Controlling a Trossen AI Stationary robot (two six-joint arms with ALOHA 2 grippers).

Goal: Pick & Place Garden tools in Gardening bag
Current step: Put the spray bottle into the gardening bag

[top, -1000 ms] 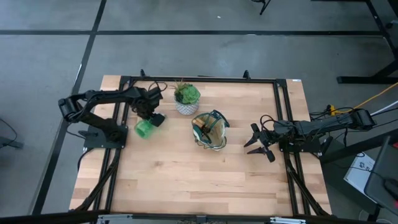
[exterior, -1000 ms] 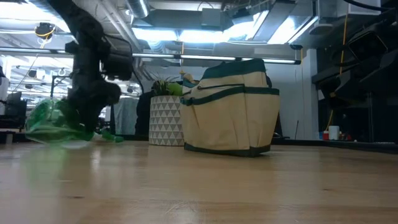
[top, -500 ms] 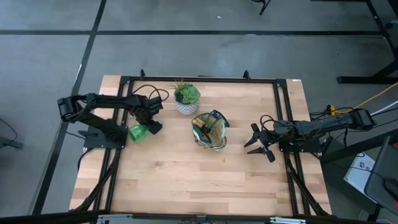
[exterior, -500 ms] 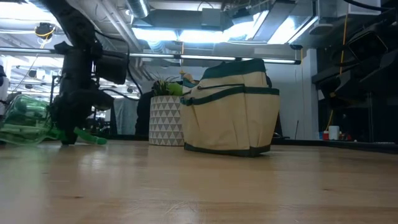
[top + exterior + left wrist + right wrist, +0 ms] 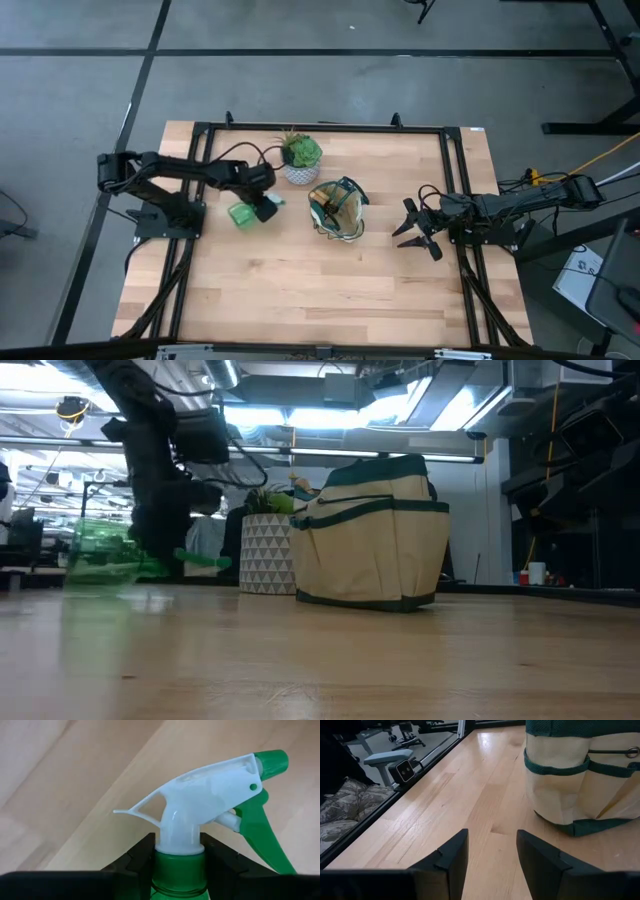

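Observation:
The translucent green spray bottle [image 5: 240, 214] [image 5: 105, 555] lies level on its side at the table's left. Its white sprayer head [image 5: 200, 795] points toward the gardening bag. My left gripper [image 5: 262, 205] [image 5: 160, 550] is shut on it. The tan gardening bag [image 5: 337, 208] [image 5: 375, 530] [image 5: 580, 780], trimmed in dark green, stands upright on its base at the table's middle. My right gripper [image 5: 412, 232] [image 5: 492, 855] waits open near the right edge, facing the bag, with nothing between its fingers. My left gripper pinches the bottle's green neck collar [image 5: 180, 865], just below the sprayer head, between its two fingers [image 5: 142, 855]. The fingers come from above and lie across the neck. The bottle stays level, low over the wood. Whether it touches the table I cannot tell.
A green plant in a white patterned pot [image 5: 299, 160] [image 5: 265, 550] stands just beyond the bag, between it and the bottle. Black rails [image 5: 190, 250] run along the table's left and right sides. Bare wood [image 5: 320, 290] fills the near half.
My left gripper has first gone toward the table's left and near edges, then back right toward the bag. The spray bottle went with it. The bottle lay tilted on the table a second ago and is level now, its head toward the bag.

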